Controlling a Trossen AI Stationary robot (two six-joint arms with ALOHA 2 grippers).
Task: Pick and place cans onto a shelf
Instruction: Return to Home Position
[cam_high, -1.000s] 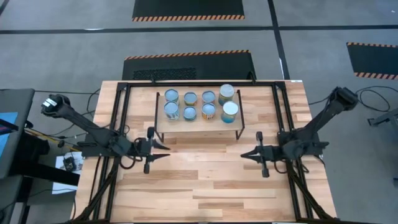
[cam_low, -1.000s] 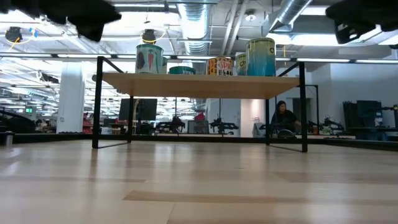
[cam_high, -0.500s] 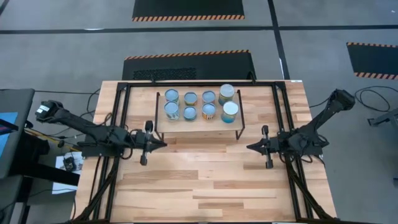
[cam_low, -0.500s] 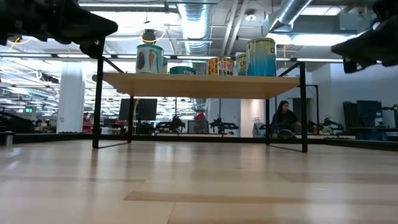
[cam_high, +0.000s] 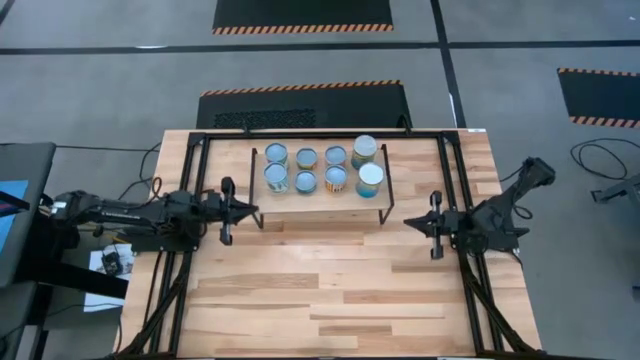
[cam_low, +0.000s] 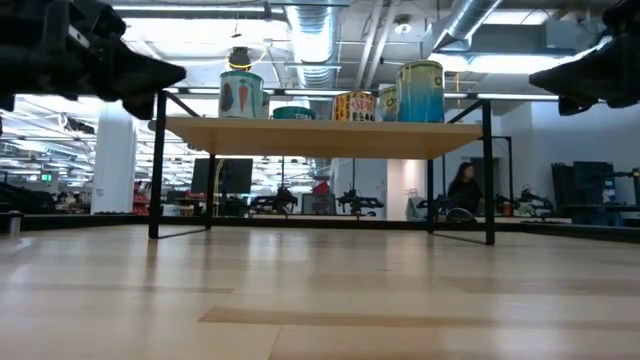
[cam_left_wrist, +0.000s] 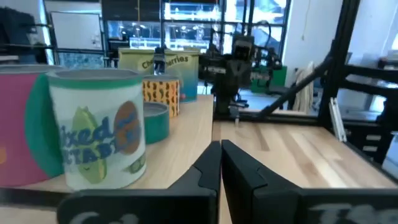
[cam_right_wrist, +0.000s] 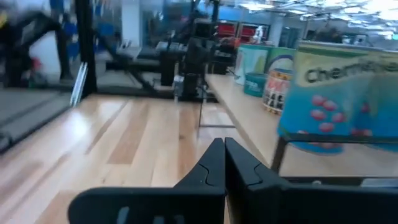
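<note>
Eight cans stand upright in two rows on the light wooden shelf at the table's far middle; they also show in the low view. My left gripper is shut and empty, level, just off the shelf's near left corner. In its wrist view a mixed-vegetables can stands close by. My right gripper is shut and empty, just off the shelf's near right corner. In its wrist view a cherries can stands close by.
The shelf stands on thin black legs with open space under it. A black frame runs round the table's far part and down both sides. Bare plank tabletop lies near the front edge. A person sits in the room behind.
Both shut grippers have drawn apart and gone toward the table's far edge, the left one a little toward the left edge, the right one a little toward the right edge. They now lie beside the shelf's near corners. The cans have not moved.
</note>
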